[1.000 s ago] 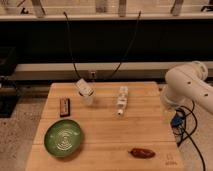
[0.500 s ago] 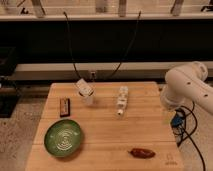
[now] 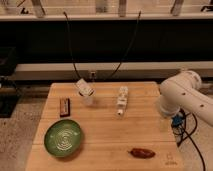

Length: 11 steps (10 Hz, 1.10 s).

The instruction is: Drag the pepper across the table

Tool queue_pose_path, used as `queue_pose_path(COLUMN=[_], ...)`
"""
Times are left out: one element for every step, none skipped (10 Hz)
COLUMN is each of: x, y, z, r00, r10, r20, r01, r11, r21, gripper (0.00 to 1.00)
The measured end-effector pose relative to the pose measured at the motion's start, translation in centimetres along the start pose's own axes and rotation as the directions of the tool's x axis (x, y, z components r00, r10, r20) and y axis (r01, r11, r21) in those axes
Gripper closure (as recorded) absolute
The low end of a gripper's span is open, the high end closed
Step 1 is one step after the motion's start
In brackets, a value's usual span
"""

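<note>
We are seeing only the white arm, hanging over the table's 3 o'clock edge. The gripper is not showing in the camera view, so we cannot tell whether it is wide, narrow or holding anything.

The pepper is lying alone on bare wood in the tabletop's 5 o'clock corner, near the front edge and just beside the small logo mark, which is sitting at its 4 o'clock. From the arm's visible bulk the pepper is lying toward 7 o'clock, nearer the camera and further in over the table.

Its long axis is running roughly 9 to 3 o'clock, tilting slightly. We are not making out which end is tapering.

We are judging that the reach needs to go down toward 7 o'clock. Most of the bare wood is lying from 9 to 12 o'clock of the pepper.

The green plate is sitting well apart at the pepper's 9 o'clock. The brown block, clear cup and white bottle are sitting far off toward 10 to 11 o'clock.
</note>
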<state>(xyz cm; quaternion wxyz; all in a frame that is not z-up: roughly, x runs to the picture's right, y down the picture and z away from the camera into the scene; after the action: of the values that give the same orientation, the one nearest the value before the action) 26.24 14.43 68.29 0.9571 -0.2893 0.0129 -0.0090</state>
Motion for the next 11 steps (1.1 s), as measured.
queue_pose_path(x=[-0.3, -0.5, -0.8, -1.1, -1.4, -1.9, -2.0, -2.1, -2.1, -2.5, -2.7], y=[0.5, 1.4, 1.9, 2.4, 2.8, 3.2, 3.5, 3.9, 4.2, 4.7, 5.1], z=[0.4, 1.4, 2.3, 3.1, 3.6, 4.1, 4.7, 5.2, 5.6, 6.4, 7.0], r00=[1.000, 0.999, 0.999, 0.998, 0.996, 0.994, 0.992, 0.990, 0.988, 0.984, 0.980], r10=[-0.016, -0.036, -0.054, -0.070, -0.088, -0.111, -0.124, -0.139, -0.152, -0.179, -0.198], r20=[0.000, 0.000, -0.002, 0.002, 0.001, 0.003, 0.004, 0.005, 0.006, 0.013, 0.018], r01=[0.016, 0.036, 0.054, 0.070, 0.088, 0.111, 0.124, 0.139, 0.152, 0.179, 0.199], r11=[1.000, 0.999, 0.999, 0.998, 0.996, 0.994, 0.992, 0.990, 0.988, 0.984, 0.980], r21=[-0.002, -0.003, -0.003, -0.006, -0.008, -0.011, -0.011, -0.012, -0.013, -0.012, -0.012], gripper=[0.20, 0.20, 0.20, 0.20, 0.20, 0.20, 0.20, 0.20, 0.20, 0.20, 0.20])
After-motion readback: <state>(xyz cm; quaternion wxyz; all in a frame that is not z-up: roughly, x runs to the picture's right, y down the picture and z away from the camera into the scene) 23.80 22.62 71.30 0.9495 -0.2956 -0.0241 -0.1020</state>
